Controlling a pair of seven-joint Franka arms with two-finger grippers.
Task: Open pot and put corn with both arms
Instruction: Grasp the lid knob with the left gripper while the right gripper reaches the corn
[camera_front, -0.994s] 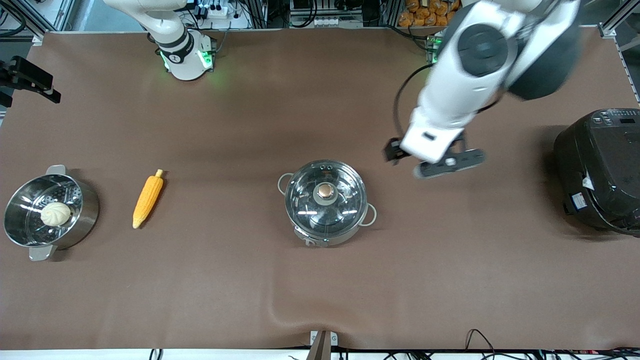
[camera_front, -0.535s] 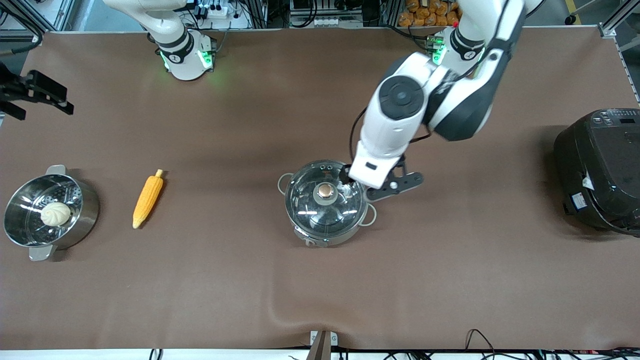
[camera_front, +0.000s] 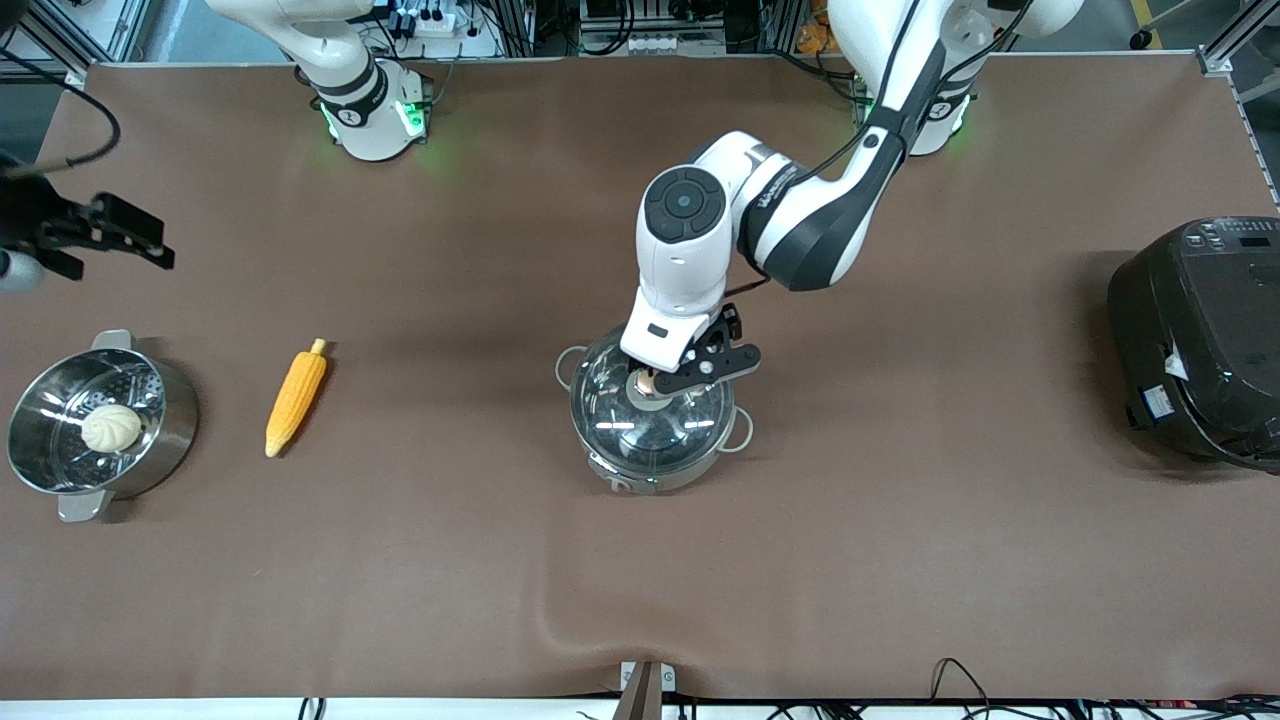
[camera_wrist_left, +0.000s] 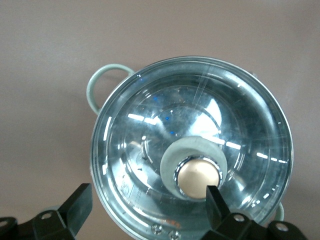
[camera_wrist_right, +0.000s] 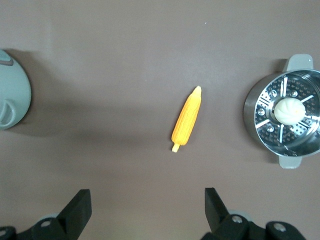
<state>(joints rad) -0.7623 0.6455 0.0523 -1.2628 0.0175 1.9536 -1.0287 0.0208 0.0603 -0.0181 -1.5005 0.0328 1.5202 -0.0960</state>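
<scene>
Left gripper (camera_front: 668, 383) has swung in over the pot (camera_front: 650, 408) at desk centre, fingers wide around the knob (camera_wrist_left: 199, 177). Lid on. Right gripper (camera_front: 100, 232), wide, hovers at corn's (camera_front: 295, 398) 10 o'clock.

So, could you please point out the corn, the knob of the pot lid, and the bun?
corn (camera_front: 296, 398), front view, middle of the cob.
lid knob (camera_wrist_left: 199, 176), left wrist view, top of the knob.
bun (camera_front: 111, 427), front view, centre of the bun.
</scene>
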